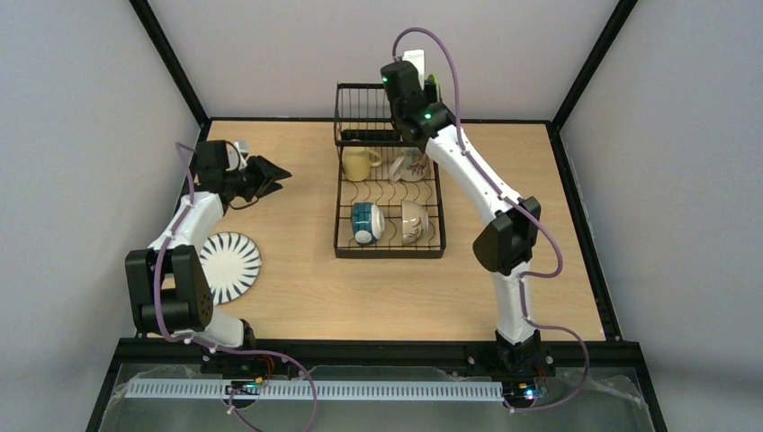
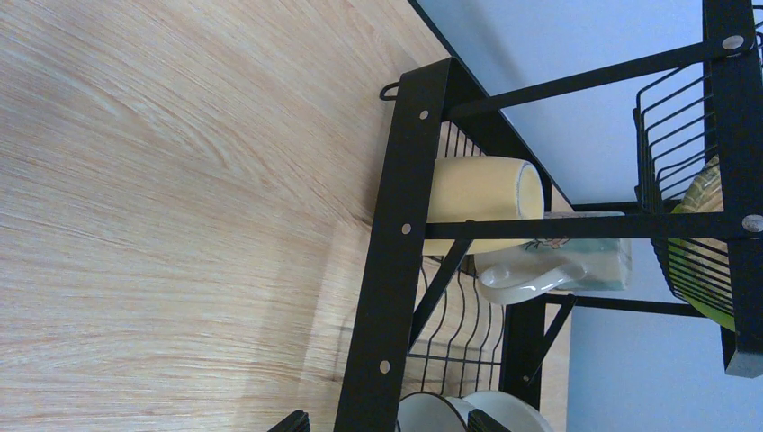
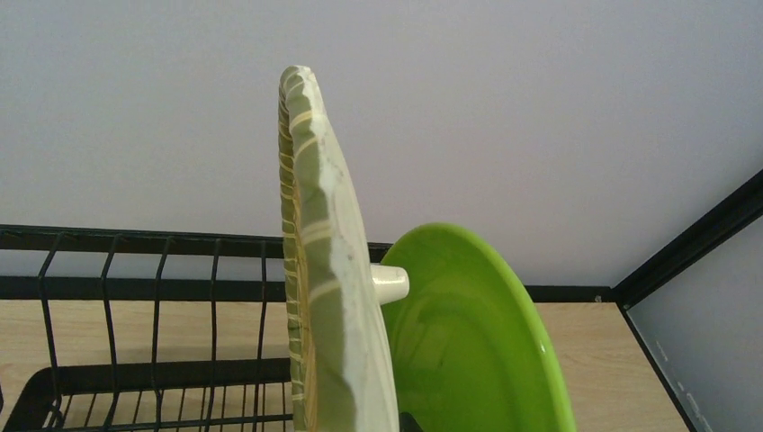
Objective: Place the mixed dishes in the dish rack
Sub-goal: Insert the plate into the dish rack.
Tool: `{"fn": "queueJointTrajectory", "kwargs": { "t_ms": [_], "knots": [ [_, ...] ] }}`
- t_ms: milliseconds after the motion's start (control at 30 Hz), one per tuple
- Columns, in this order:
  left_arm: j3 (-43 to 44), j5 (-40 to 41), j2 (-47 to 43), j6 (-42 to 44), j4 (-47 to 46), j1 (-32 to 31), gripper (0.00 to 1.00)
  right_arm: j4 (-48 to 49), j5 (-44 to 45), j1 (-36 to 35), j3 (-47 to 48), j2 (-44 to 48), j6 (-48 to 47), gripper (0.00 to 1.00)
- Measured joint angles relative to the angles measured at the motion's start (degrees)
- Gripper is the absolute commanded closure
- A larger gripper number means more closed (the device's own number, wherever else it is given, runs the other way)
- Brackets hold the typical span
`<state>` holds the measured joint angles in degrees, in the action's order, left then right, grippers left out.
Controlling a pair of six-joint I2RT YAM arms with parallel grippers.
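Item 1, right claw (image 1: 414,70): pinched almost together on the edge of the tan plate (image 3: 328,297). I hold the plate on edge, long axis upright, out over the tall basket end (image 1: 360,99) of the rack (image 1: 346,247).

Item 2, green plate (image 3: 468,342): standing in the basket just to the right of my claw, hollow face turned toward the tan plate. The two sit very close; I cannot tell whether they touch.

Item 3, the drop: the basket lies straight below the claw. The tan plate's bottom edge is out of sight, so I cannot say whether it has seated. I judge the next move to be a straight lowering, with the plate kept parallel to the green one.

Item 4, left claw (image 1: 270,171): fingers wide apart, holding nothing, hovering above the counter (image 1: 297,288) beside the rack.

Item 5, striped plate (image 1: 228,264): flat on the counter, behind the left claw toward that arm's base and well apart from the right claw. The left arm is clearly nearer.

Item 6, racked on the low section: yellow mug (image 1: 360,164), blue bowl (image 1: 366,222), white bowl (image 1: 414,220).
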<state>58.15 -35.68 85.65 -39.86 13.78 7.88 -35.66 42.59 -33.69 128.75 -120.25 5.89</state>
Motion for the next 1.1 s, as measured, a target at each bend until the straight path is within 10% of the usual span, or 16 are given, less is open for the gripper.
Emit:
{"fn": "queueJointTrajectory", "kwargs": {
  "t_ms": [933, 1100],
  "knots": [
    [0.0, 0.2, 0.1, 0.0, 0.0, 0.0, 0.01, -0.7, -1.6, 0.3, 2.1, -1.8, 2.3, 1.0],
    [0.0, 0.0, 0.8, -0.1, -0.5, 0.0, 0.01, -1.2, -1.7, 0.3, 2.0, -1.8, 3.0, 0.87]
  ]
}}
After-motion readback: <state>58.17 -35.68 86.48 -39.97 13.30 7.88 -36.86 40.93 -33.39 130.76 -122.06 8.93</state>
